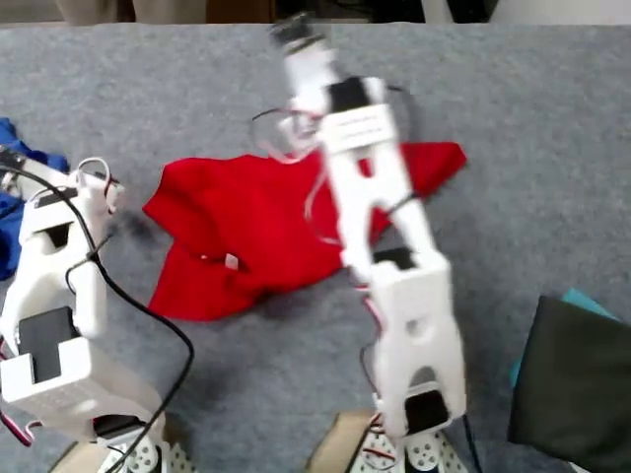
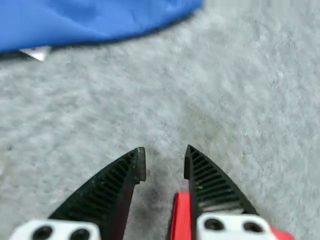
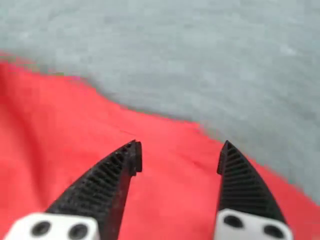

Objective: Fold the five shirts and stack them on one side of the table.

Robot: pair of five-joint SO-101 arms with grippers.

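Observation:
A red shirt (image 1: pixel 246 232) lies crumpled and partly spread in the middle of the grey table (image 1: pixel 513 128). My right gripper (image 3: pixel 177 152) hangs open above the red shirt (image 3: pixel 65 140) near its far edge, nothing between its fingers. In the high view the right arm (image 1: pixel 380 227) stretches over the shirt toward the table's far side. My left gripper (image 2: pixel 162 162) is open over bare table beside the shirt's left end, a bit of red cloth (image 2: pixel 182 220) under it. A blue shirt (image 2: pixel 90 20) lies just beyond it, at the left edge (image 1: pixel 12 197) in the high view.
A dark folded garment (image 1: pixel 572 379) rests on something teal (image 1: pixel 582 301) at the table's near right edge. Black and white cables trail from the left arm (image 1: pixel 54 296) across the near left of the table.

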